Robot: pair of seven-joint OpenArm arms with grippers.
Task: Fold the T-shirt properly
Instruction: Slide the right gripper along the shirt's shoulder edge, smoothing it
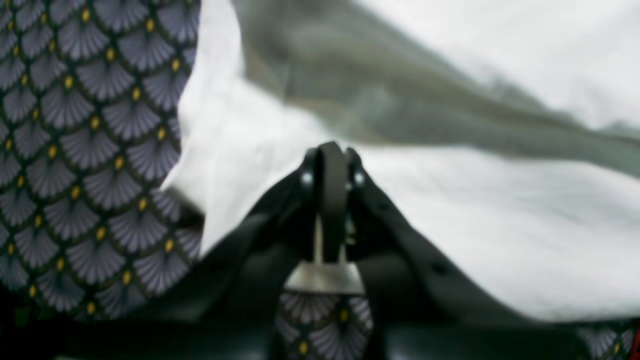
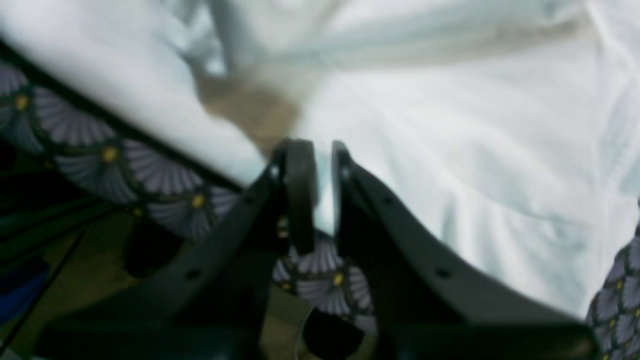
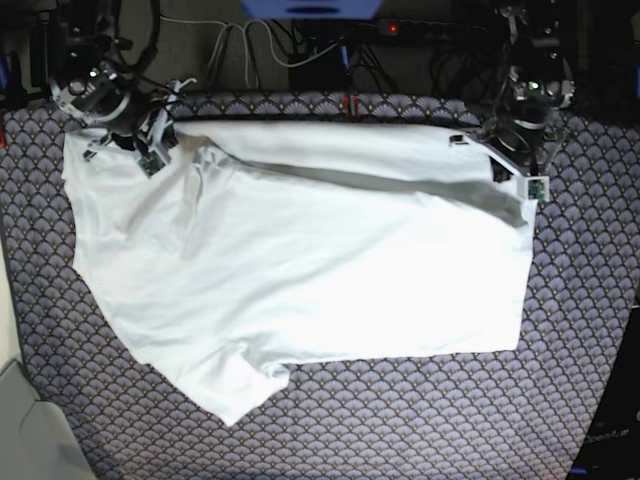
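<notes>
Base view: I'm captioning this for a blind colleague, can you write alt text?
A white T-shirt lies spread on a table covered in scallop-patterned cloth, its far edge lifted into a fold. The left end effector is above the fabric near the right far corner, and the right end effector near the left far corner.

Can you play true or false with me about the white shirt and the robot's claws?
1. The T-shirt is white with no picture on it. True.
2. The T-shirt lies on a plain wooden floor. False: it lies on a cloth with a purple fan pattern.
3. The left claw is shut above the T-shirt. True.
4. The right claw is far from the T-shirt. False: it is just above the shirt.
5. The T-shirt is folded into a small neat square. False: it is mostly spread out.
</notes>
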